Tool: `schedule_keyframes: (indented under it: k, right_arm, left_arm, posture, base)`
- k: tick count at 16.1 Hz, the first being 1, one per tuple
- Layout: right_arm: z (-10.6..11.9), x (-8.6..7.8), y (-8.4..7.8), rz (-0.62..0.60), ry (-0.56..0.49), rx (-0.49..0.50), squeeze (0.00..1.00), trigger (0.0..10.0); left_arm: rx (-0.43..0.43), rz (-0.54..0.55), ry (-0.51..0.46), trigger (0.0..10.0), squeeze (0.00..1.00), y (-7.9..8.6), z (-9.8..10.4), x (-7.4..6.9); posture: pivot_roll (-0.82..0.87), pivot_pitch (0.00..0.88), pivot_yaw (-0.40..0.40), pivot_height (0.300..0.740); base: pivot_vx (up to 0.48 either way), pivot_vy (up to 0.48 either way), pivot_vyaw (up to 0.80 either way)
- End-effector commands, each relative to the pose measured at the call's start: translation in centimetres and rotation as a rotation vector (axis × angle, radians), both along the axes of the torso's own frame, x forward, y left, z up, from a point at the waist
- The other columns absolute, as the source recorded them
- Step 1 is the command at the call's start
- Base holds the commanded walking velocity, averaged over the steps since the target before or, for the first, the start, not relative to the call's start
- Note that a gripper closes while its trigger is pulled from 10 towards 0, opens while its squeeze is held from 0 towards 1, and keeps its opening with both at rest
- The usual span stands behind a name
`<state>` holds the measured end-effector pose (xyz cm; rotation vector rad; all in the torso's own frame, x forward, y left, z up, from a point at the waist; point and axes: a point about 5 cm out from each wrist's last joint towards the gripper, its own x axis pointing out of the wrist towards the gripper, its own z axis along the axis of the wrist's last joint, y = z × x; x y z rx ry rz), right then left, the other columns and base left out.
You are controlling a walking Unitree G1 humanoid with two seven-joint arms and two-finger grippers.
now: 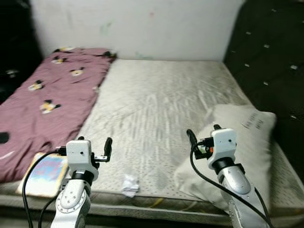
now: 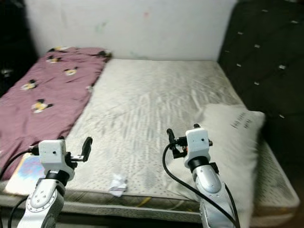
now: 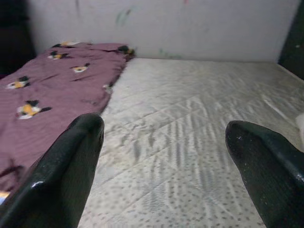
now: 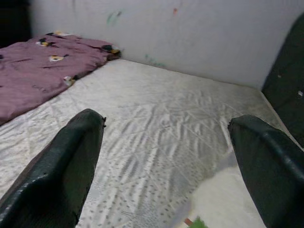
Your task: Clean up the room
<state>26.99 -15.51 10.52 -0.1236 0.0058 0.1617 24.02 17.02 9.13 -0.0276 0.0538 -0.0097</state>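
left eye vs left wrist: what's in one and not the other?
Left eye only: crumpled white paper near the mattress's front edge, a colourful book at the front left corner, the white pillow, the dark tufted headboard, and the right end effector over the pillow.
Left wrist only: a close look along the left end effector, its fingers wide apart and empty.
Both: the bare mattress, the maroon blanket, the white wall.

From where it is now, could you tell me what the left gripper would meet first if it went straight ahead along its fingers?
The open left gripper points across the bare grey quilted mattress toward the white back wall. Nothing stands in that line, so it would probably meet the back wall first; depth is hard to judge.
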Motion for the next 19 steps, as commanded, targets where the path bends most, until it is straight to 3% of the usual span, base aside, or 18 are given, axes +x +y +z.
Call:
schedule_keyframes:
  k: [1, 9, 19]
  right_arm:
    - [0.18, 0.33, 0.39, 0.009, -0.006, 0.005, 0.00, 10.0]
    - [0.01, 0.31, 0.23, 0.009, 0.002, -0.004, 0.00, 10.0]
    - [-0.16, 0.18, 0.69, 0.017, 0.014, 0.015, 0.00, 10.0]
  left_arm:
    - [0.008, 0.009, 0.008, 10.0, 0.00, 0.51, -0.05, 0.07]
    - [0.005, 0.006, 0.005, 10.0, 0.00, 0.29, -0.01, 0.09]
    - [0.000, 0.007, 0.003, 10.0, 0.00, 0.35, 0.00, 0.06]
  posture:
    - [0.06, 0.000, -0.002, 0.740]
    - [0.06, 0.000, -0.006, 0.740]
    - [0.06, 0.000, -0.003, 0.740]
  base:
    - [0.000, 0.480, 0.00]
    - [0.000, 0.474, 0.00]
    - [0.000, 0.000, 0.00]
